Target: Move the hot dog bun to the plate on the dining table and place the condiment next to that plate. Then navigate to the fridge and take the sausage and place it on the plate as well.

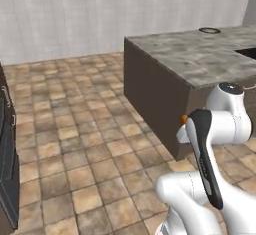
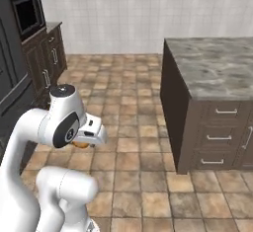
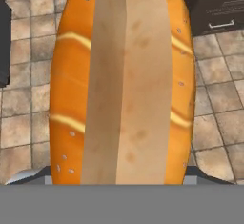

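The hot dog bun point(image 3: 124, 82), orange-tan and split lengthwise, takes up most of the hand view and hangs above the tiled floor. My gripper point(image 2: 85, 141) is shut on it, and the bun covers the fingertips. A sliver of the bun point(image 1: 184, 119) peeks out beside my forearm. The dining table point(image 1: 200, 56) stands ahead to the right, a dark island with a grey marble top point(image 2: 217, 63). On its far end sits the small round dark plate point(image 1: 209, 30). The condiment and the sausage are out of view. The dark grey fridge point(image 1: 8, 174) stands at the far left.
A black inset sink point(image 1: 248, 53) cuts into the island top. Drawers with pale handles point(image 2: 225, 137) line the island's near side. A built-in oven point(image 2: 27, 11) and brown cabinets point(image 2: 52, 58) stand along the left wall. Open tiled floor point(image 1: 75, 119) lies between fridge and island.
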Robot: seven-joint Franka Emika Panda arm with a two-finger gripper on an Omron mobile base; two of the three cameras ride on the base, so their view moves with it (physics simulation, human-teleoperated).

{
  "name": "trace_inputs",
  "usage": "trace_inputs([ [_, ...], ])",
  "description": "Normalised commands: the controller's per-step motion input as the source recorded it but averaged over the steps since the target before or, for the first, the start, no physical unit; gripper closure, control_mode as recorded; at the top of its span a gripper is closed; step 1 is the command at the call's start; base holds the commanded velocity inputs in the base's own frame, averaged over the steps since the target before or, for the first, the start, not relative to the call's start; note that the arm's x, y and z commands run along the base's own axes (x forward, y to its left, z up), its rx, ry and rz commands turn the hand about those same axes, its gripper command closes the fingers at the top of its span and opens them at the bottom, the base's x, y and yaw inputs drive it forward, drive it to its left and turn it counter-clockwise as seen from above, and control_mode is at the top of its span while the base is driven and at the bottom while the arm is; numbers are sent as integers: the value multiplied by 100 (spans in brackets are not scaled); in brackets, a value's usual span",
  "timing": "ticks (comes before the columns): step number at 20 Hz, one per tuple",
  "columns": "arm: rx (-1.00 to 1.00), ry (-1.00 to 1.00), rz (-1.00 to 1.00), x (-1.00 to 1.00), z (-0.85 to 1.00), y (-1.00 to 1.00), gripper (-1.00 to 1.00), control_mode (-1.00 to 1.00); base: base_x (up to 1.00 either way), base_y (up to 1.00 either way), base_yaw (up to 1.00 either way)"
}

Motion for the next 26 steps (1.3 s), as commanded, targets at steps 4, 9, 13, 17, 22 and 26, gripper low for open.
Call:
trace_inputs([
  [4,0,0,0,0,0,0,100,100,70,26,-50],
  [9,0,0,0,0,0,0,100,100,96,92,-37],
  [13,0,0,0,0,0,0,100,100,99,100,-28],
  [17,0,0,0,0,0,0,100,100,100,94,-22],
  [22,0,0,0,0,0,0,100,100,100,47,-2],
  [26,0,0,0,0,0,0,100,100,100,68,-2],
])
